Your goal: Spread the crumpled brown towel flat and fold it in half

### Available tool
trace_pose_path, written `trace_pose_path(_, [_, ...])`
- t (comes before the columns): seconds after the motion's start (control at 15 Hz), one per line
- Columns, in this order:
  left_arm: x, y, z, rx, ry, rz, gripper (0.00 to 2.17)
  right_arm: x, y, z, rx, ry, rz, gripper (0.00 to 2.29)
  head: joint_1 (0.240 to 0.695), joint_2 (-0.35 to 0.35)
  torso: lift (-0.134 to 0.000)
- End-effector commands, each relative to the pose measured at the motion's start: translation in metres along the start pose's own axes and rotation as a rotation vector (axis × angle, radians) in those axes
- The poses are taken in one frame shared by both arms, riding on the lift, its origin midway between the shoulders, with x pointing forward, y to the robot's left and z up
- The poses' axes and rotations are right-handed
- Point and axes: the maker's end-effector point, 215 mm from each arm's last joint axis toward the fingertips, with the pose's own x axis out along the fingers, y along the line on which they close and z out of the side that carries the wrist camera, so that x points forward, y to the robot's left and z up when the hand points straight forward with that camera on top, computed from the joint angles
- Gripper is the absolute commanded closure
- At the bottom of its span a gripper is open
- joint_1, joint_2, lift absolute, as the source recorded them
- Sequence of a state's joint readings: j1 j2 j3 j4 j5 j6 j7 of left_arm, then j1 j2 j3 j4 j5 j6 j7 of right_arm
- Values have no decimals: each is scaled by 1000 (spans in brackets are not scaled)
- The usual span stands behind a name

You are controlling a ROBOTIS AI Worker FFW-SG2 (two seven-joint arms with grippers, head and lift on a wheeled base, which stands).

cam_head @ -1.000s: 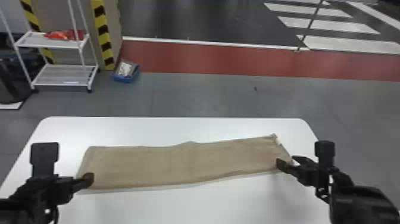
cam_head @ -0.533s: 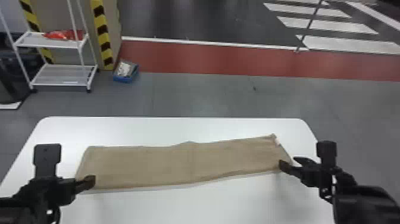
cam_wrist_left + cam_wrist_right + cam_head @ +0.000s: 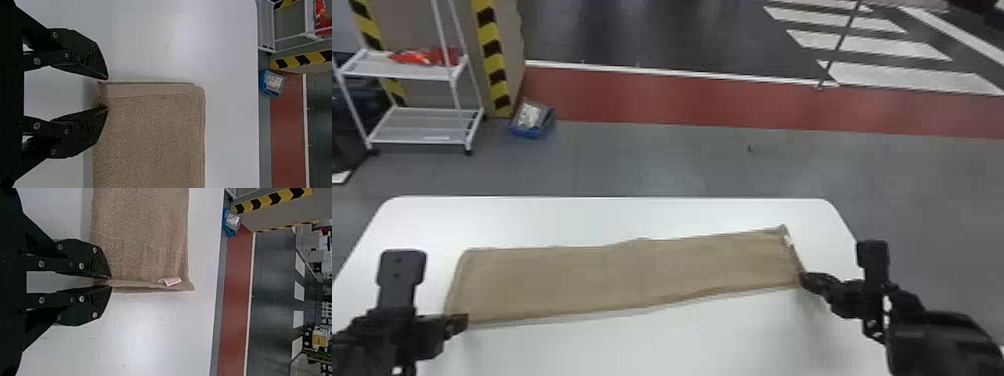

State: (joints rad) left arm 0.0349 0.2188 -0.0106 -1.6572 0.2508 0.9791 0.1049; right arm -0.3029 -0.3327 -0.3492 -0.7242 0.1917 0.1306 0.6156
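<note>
My left gripper (image 3: 463,323) is at the near left corner of the brown towel (image 3: 632,275). In the left wrist view, the gripper (image 3: 107,93) stands open, its fingertips apart on either side of the corner of the towel (image 3: 152,137). My right gripper (image 3: 804,281) is at the towel's near right corner. In the right wrist view, the gripper (image 3: 111,282) is shut on the towel's end edge, close beside a small white label (image 3: 172,281) on the towel (image 3: 141,235). The towel lies as a long, narrow, mostly smooth strip, with layered edges at its left end.
The white table (image 3: 612,217) extends past the towel, with its far edge behind it and bare surface in front. On the floor beyond stand a white shelf rack (image 3: 427,125) and a blue bin (image 3: 532,120) at the far left.
In the head view, the whole scene has shifted slightly left. My left gripper has come down a little at the towel's corner. The towel keeps its shape.
</note>
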Motion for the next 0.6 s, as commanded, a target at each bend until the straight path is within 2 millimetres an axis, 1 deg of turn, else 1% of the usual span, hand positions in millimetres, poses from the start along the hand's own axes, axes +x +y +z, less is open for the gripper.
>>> trace_pose_path(0.0, [-2,1,0,2,3,4,947,-2,-1,-3,13,8,6,1237,695,-185,0])
trace_pose_path(0.07, [-3,2,-2,2,4,6,947,-5,-2,-10,25,19,4,1237,695,-185,0])
trace_pose_path(0.13, [-4,3,-3,2,4,8,947,-8,-4,-11,32,25,5,1237,695,-186,0])
trace_pose_path(0.33, [-10,8,-9,3,11,13,947,-25,-12,-25,73,57,-5,1237,695,-192,0])
trace_pose_path(0.4, [-14,10,-16,3,28,14,947,-31,-12,-21,85,47,6,1237,695,-195,0])
trace_pose_path(0.47, [-18,10,-16,8,31,15,947,-36,-9,-27,103,57,13,1237,695,-202,0])
trace_pose_path(0.53, [-22,12,-22,8,39,18,947,-41,-8,-28,107,59,15,1237,695,-203,0])
